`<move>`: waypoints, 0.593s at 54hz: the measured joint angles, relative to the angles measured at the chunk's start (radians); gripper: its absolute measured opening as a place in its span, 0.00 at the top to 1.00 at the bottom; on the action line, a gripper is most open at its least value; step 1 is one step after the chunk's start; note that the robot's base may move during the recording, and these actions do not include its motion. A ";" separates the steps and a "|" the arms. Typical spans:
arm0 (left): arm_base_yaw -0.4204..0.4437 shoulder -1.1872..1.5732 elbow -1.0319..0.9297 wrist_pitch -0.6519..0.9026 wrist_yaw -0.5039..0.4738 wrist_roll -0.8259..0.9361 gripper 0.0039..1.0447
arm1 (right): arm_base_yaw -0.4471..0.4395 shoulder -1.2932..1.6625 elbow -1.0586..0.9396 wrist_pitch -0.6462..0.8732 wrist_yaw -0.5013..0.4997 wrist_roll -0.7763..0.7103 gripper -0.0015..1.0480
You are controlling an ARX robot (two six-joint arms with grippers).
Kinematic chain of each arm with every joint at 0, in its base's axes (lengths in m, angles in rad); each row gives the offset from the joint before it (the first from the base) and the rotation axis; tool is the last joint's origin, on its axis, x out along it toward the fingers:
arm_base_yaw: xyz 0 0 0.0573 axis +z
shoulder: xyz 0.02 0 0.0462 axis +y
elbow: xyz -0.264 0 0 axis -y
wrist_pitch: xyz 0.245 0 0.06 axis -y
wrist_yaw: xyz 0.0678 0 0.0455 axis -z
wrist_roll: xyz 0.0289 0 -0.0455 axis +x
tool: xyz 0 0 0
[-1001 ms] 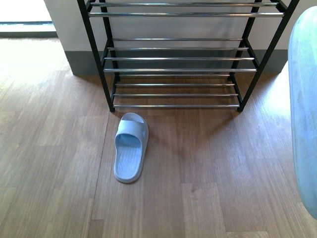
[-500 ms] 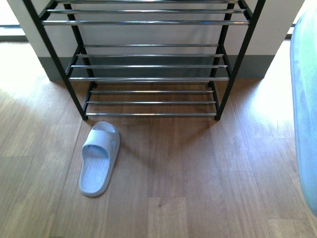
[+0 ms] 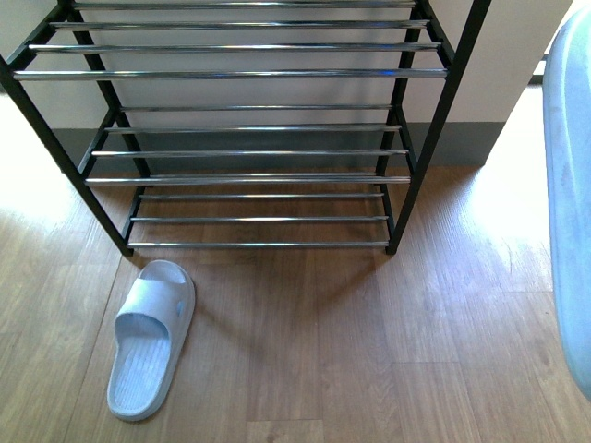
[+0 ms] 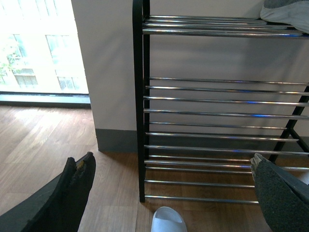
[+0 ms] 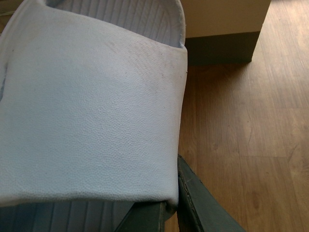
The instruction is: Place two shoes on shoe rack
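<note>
Now, at the far left of the front view, the loose slide lies sole-down on the wooden floor, toe pointing toward the shoe rack, just near of the rack's left front leg. A second ago it sat left of the middle of the picture. It has since slid leftward and lower in the frame, and its place against that leg is unchanged.

The rack has shifted the same way: its left posts now reach the picture's left edge, it looks nearer, and its three visible chrome shelves are bare.

The left wrist view faces the rack's left end. The left gripper is spread wide with nothing between its dark fingers, and the loose slide's toe shows on the floor beyond it. A grey shoe rests on a higher shelf.

At the right edge of the front view the held slide hangs in the air, as it did before. The right wrist view shows the right gripper clamped on its pale blue strap.
</note>
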 joint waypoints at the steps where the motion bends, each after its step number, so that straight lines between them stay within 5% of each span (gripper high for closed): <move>1: 0.000 0.000 0.000 0.000 0.000 0.000 0.09 | 0.000 0.000 0.000 0.000 0.000 0.000 0.98; 15: -0.003 0.004 0.001 -0.004 -0.015 -0.002 0.09 | 0.000 0.000 0.000 0.000 0.000 0.000 0.98; 20: -0.074 0.125 0.062 -0.167 -0.246 -0.020 0.09 | 0.000 0.000 0.000 0.000 0.001 0.000 0.98; 23: -0.071 0.227 0.076 -0.166 -0.305 -0.019 0.09 | 0.000 0.000 0.000 0.000 0.001 0.000 0.98; 32: 0.024 0.607 0.079 0.086 -0.185 0.019 0.09 | 0.001 0.000 0.000 0.000 0.000 0.000 0.98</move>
